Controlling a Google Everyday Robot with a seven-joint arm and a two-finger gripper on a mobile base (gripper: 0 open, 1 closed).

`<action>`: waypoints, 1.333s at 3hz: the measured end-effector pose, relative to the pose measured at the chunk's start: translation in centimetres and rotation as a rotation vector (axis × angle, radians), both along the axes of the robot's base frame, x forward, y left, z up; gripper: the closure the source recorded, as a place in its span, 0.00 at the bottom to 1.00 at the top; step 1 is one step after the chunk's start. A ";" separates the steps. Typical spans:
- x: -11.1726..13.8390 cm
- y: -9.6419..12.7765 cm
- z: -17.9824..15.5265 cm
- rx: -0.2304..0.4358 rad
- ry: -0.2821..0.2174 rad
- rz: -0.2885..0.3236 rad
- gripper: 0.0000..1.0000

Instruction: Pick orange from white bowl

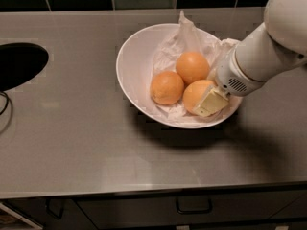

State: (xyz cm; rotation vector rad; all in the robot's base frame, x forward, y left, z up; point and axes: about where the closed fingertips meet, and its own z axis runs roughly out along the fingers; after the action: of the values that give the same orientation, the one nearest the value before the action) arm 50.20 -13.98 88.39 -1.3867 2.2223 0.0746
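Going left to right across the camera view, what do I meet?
In order: dark round opening → white bowl → left orange → upper orange → lower right orange → gripper, at that orange's right side inside the bowl → arm.
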 end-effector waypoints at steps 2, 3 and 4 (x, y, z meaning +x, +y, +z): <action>0.3 0.6 -1.2 -0.004 0.005 -0.032 0.34; 0.6 1.4 -1.7 -0.002 0.014 -0.012 0.37; 0.6 1.4 -1.7 -0.002 0.014 -0.012 0.56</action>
State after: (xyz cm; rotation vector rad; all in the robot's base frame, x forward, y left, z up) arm 50.83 -12.62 86.73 -1.3774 2.2425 0.0777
